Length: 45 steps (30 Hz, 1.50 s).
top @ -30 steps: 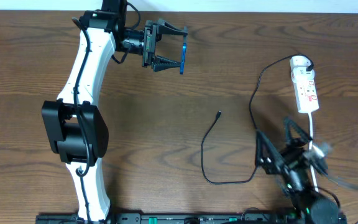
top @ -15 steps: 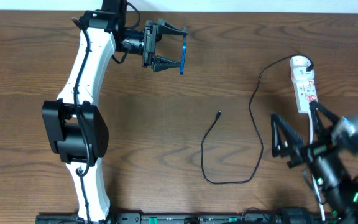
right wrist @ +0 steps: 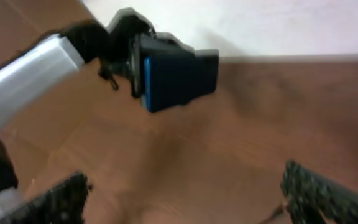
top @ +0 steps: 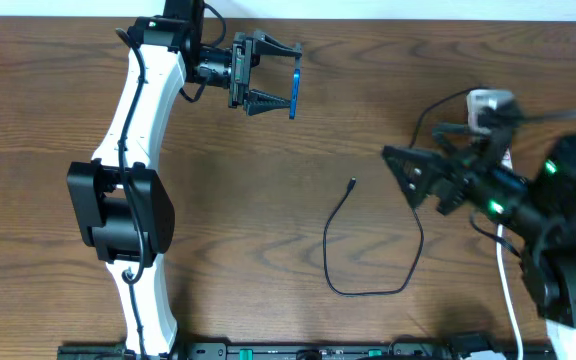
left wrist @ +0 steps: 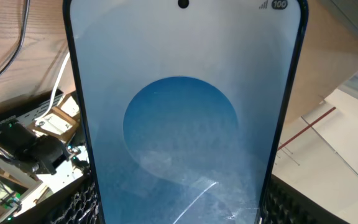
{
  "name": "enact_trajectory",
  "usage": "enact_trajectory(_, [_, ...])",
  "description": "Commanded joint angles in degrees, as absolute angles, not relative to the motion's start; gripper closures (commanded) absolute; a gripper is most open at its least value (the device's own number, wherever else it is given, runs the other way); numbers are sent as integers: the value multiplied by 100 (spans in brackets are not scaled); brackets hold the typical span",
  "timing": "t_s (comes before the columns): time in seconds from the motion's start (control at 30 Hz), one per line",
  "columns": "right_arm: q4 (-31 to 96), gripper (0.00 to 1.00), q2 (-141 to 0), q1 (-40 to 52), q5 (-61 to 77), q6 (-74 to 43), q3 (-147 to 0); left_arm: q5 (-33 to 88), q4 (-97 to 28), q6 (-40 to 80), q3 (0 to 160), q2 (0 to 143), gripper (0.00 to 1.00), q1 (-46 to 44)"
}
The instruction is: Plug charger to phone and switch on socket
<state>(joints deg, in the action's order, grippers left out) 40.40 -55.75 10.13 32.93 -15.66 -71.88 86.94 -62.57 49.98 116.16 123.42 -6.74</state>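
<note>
The left fingers (top: 271, 100) are clamped on the phone (top: 294, 95), held on edge at the worktop's (top: 268, 200) far side. The right fingers (top: 406, 158) stand apart beside the half-hidden socket (top: 483, 100). The charger's free end lies loose on the worktop between both arms.

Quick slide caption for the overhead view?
Left gripper holds the phone on edge; right gripper open near the socket, charger's free end lying loose between.

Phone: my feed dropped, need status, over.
Left gripper shut on phone. Right gripper open, empty. Charger's free end loose on table, other end plugged into socket. Right arm hides most of socket.
</note>
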Motion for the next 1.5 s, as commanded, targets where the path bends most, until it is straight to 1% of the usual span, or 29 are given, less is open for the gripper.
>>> enact_trajectory(0.0, [4388,3,-6086,1734,2211,-1737,-7909,9013,-6250,5024,11653,12086,25,-655])
enact_trajectory(0.1, [4818,5,-6689,2493,1409,-1846,-8556,9011,-6250,5024,11653,12086,26,-655])
enact_trajectory(0.2, [5258,12,-7380,3332,-3,-2290,-9330,9011,-6250,5024,11653,12086,25,-655])
enact_trajectory(0.27, [5363,12,-7734,3712,-565,-2504,-9714,9011,-6250,5022,11653,12086,26,-655])
enact_trajectory(0.43, [5465,12,-8541,4300,-1201,-3129,-10433,8993,-6250,5022,11653,12086,25,-655])
enact_trajectory(0.47, [5472,14,-8770,4386,-1343,-3240,-10575,8993,-6250,5022,11653,12086,26,-655])
enact_trajectory(0.5, [5474,17,-8871,4416,-1446,-3312,-10619,8993,-6250,5022,11653,12086,26,-655])
enact_trajectory(0.63, [5487,18,-9251,4521,-2130,-3793,-10645,8993,-6250,5022,11653,12086,26,-655])
enact_trajectory(1.0, [5290,20,-9682,4525,-2436,-3854,-10645,8888,-6250,5024,11653,12086,26,-655])
enact_trajectory(1.27, [4939,30,-9751,4541,-2449,-3854,-10645,8888,-6250,5024,11653,12086,26,-655])
enact_trajectory(1.3, [4906,32,-9751,4545,-2449,-3854,-10645,8888,-6250,5024,11653,12086,26,-655])
enact_trajectory(1.33, [4899,37,-9751,4543,-2451,-3857,-10645,8890,-6250,5024,11653,12086,25,-655])
enact_trajectory(1.37, [4897,40,-9751,4539,-2456,-3857,-10645,8888,-6250,5024,11653,12086,26,-655])
enact_trajectory(1.47, [4882,46,-9793,4501,-2456,-3881,-10643,8890,-6250,5024,11653,12086,26,-655])
